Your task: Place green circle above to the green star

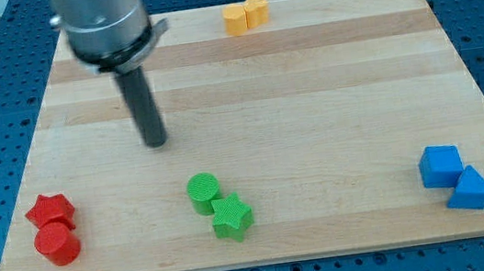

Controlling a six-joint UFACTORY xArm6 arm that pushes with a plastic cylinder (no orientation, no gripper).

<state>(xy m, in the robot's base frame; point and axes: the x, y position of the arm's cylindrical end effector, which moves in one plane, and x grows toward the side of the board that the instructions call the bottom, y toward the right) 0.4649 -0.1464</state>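
Observation:
The green circle [203, 192] lies on the wooden board near the view's bottom, left of centre. The green star [232, 217] sits just below and to the right of it, touching it. My tip [157, 142] is above and to the left of the green circle, with a gap of bare board between them. The rod hangs from the arm's grey body at the view's top left.
A red star [50, 211] and a red circle [57, 243] sit together at the bottom left. A blue cube [440, 167] and a blue triangle [471, 189] sit at the bottom right. Two yellow blocks [244, 15] touch at the top edge.

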